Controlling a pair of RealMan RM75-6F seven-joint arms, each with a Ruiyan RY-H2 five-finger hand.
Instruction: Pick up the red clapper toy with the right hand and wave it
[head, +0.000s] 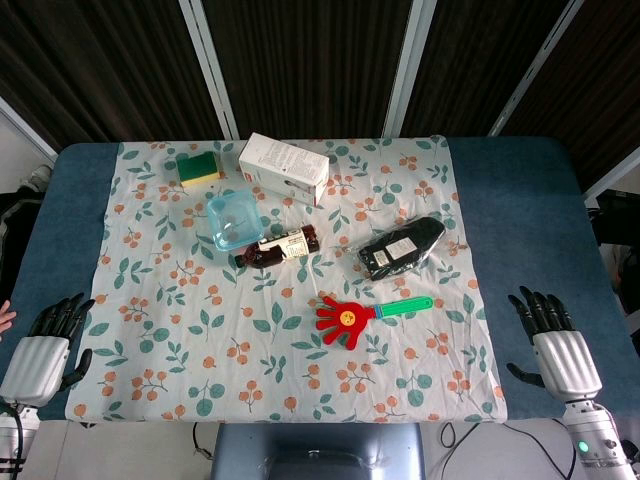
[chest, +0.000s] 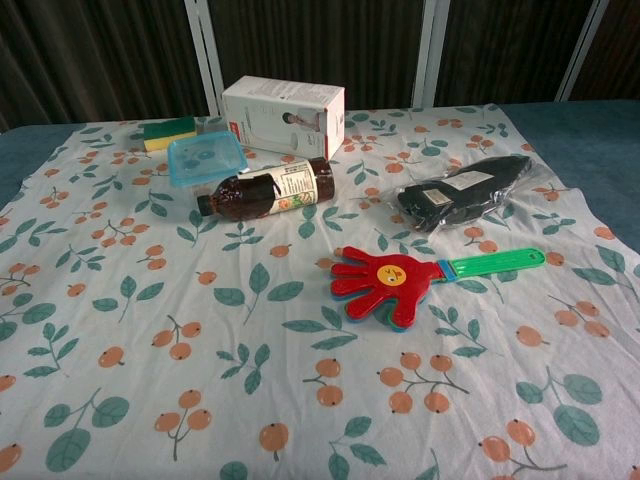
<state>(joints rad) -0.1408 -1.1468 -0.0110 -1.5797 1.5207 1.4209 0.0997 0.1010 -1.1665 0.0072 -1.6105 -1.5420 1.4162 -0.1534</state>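
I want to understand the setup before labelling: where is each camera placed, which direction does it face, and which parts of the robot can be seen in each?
Head view: sits high, looks steeply down on the table; the left hand and right hand show at the bottom corners, fingers apart, holding nothing.
Chest view: sits lower, looks forward across the floral cloth toward the dark curtain; no part of the robot shows.
Shared: red clapper toy, brown bottle, white box, black packet.

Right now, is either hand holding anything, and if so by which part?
Nothing is held. The left hand and right hand both rest empty at the table's near corners, fingers apart. The red clapper toy lies untouched on the cloth.
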